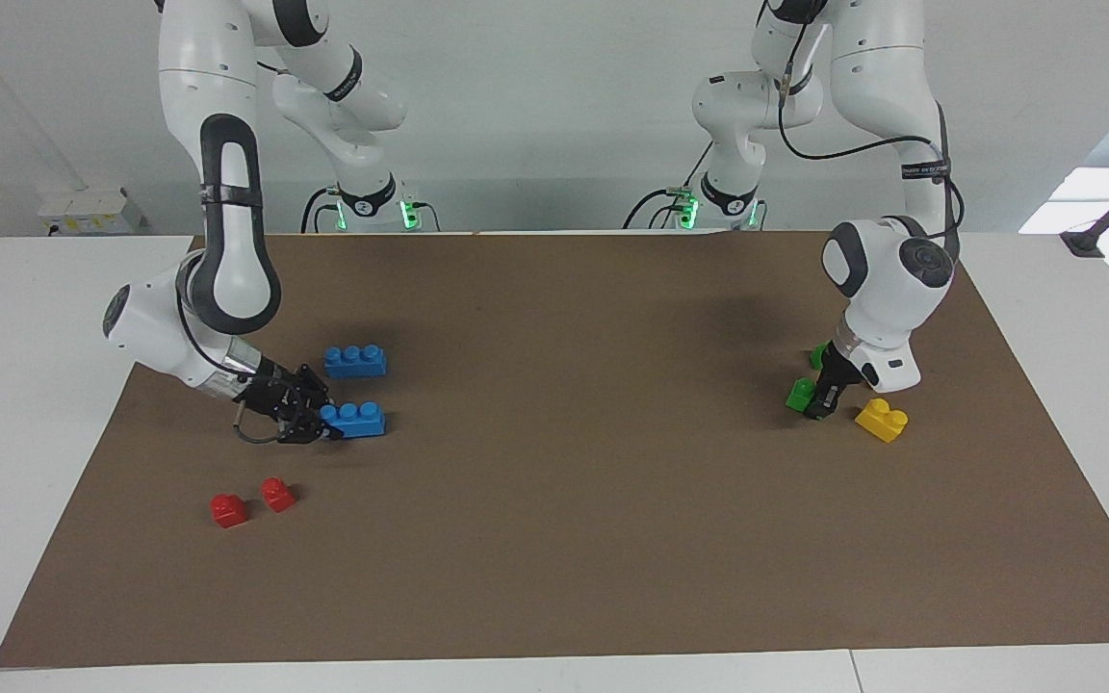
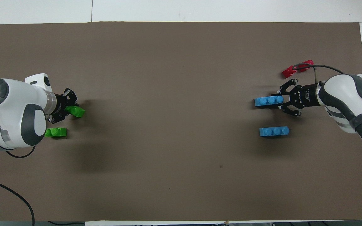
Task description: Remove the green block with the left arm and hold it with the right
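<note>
No writing is readable. Studded plastic bricks are lying on the brown-papered worktop [image 1: 554,577]: two green, two blue, two red, one yellow [image 1: 882,419]. Near the left arm's end, the left gripper [image 2: 69,110] is pinching a green block [image 2: 75,111]; the right gripper [image 1: 323,422] is clasping a blue brick [image 1: 357,420].

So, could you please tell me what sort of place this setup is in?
Probably a robotics lab: two white robot arms mounted at a table with a brown mat, and toy bricks laid out on it.

No lettering or numbers can be read anywhere.
</note>
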